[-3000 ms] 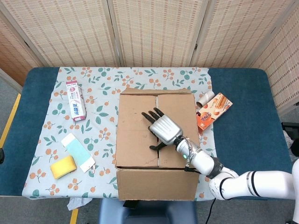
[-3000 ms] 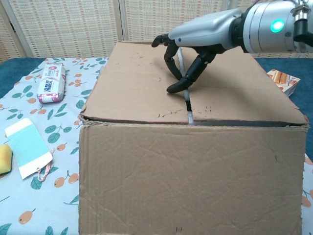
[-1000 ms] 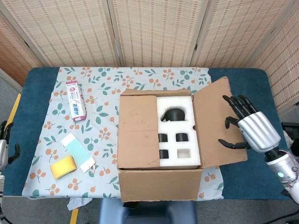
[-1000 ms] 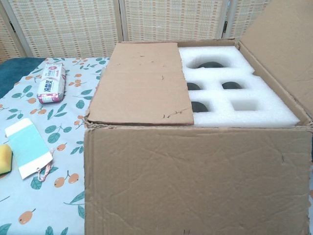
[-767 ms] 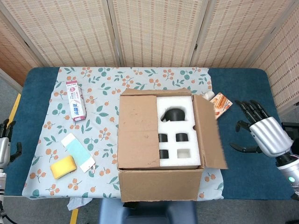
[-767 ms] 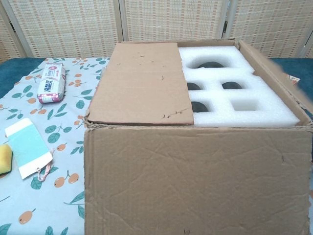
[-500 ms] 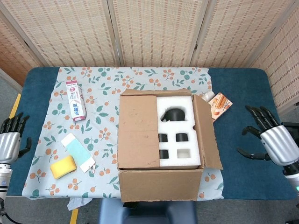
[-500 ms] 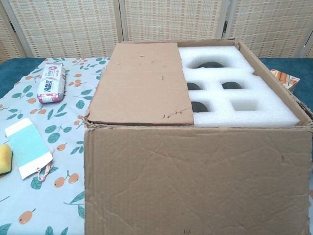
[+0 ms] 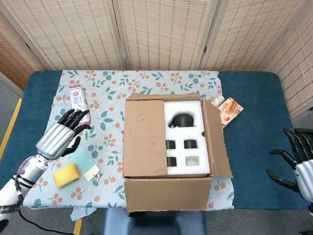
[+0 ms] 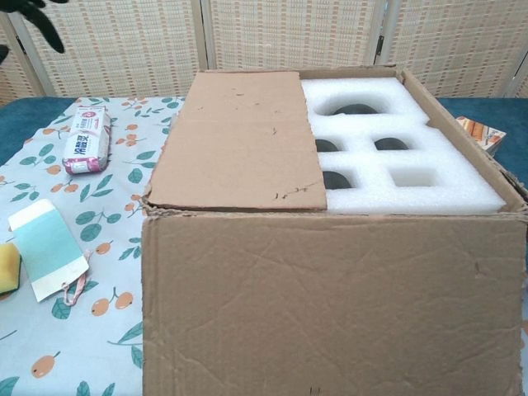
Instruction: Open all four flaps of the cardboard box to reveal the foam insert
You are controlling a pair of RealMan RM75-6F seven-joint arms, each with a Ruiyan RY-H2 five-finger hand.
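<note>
Floral tablecloth (image 9: pixel 142 81), cardboard box (image 9: pixel 166 193) half-open showing foam insert (image 9: pixel 188 147), left robot hand (image 9: pixel 61 138) and right robot hand (image 9: pixel 301 169) both empty, fingers spread

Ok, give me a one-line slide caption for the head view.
Cardboard box with right flap open on foam insert, left flap closed; left hand open beside it.

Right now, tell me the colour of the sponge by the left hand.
Yellow sponge, clearest in the head view.
</note>
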